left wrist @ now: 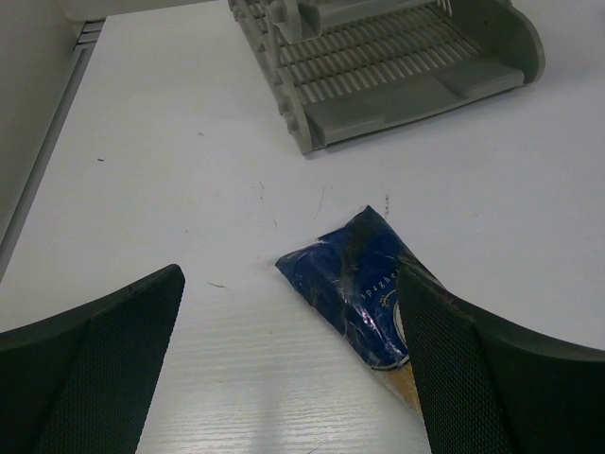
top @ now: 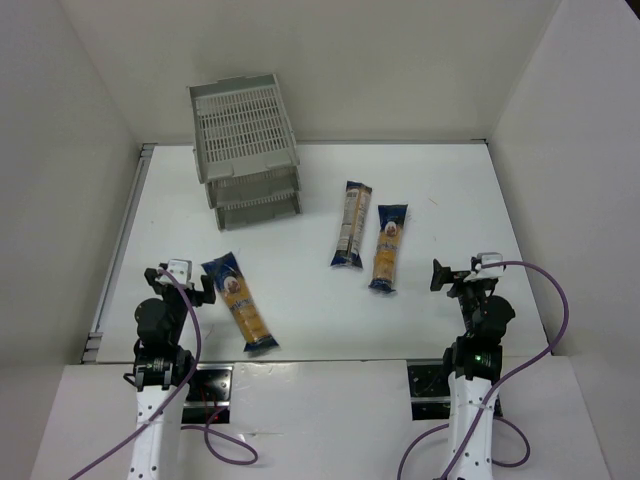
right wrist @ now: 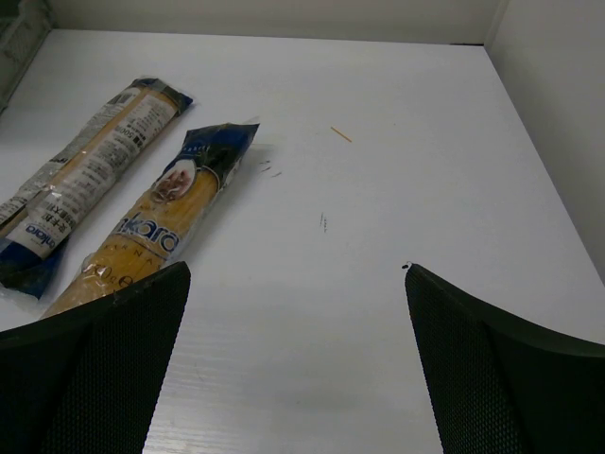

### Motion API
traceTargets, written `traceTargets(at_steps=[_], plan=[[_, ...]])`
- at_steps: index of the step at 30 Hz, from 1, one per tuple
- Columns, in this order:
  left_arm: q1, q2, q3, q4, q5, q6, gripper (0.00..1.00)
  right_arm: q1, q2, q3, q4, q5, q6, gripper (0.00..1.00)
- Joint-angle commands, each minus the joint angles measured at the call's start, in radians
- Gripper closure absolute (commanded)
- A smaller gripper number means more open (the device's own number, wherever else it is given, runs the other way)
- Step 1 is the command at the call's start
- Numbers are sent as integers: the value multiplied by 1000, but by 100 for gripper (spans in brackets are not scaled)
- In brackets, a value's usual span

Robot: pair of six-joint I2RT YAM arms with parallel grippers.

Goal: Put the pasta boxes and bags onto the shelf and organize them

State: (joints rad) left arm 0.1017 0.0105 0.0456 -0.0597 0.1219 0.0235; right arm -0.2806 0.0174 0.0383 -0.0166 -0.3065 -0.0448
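Grey slatted shelf (top: 245, 150), three long glossy pasta bags (top: 240, 303), left gripper (left wrist: 293, 369) and right gripper (right wrist: 298, 369) released

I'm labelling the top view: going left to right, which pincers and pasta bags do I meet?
Left pincer, yellow pasta bag beside it, paler grey bag, orange bag, right pincer.

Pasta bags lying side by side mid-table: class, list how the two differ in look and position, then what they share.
The paler bag is grey-white; the orange bag shows yellow-orange pasta with a round label. The paler bag lies nearer the shelf; the orange bag sits further from it. Both are long, narrow, blue-ended, lying flat.
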Motion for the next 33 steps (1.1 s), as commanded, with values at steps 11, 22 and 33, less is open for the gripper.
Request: traceTargets(at_steps=[11, 22, 33], plan=[[-3, -29, -39, 32, -15, 6, 0, -6, -2, -3, 12, -72, -64, 1], [-3, -29, -39, 32, -15, 6, 0, -6, -2, 143, -346, -283, -1200, 0], [-3, -29, -39, 32, -15, 6, 0, -6, 117, 473, -236, -227, -661, 0]])
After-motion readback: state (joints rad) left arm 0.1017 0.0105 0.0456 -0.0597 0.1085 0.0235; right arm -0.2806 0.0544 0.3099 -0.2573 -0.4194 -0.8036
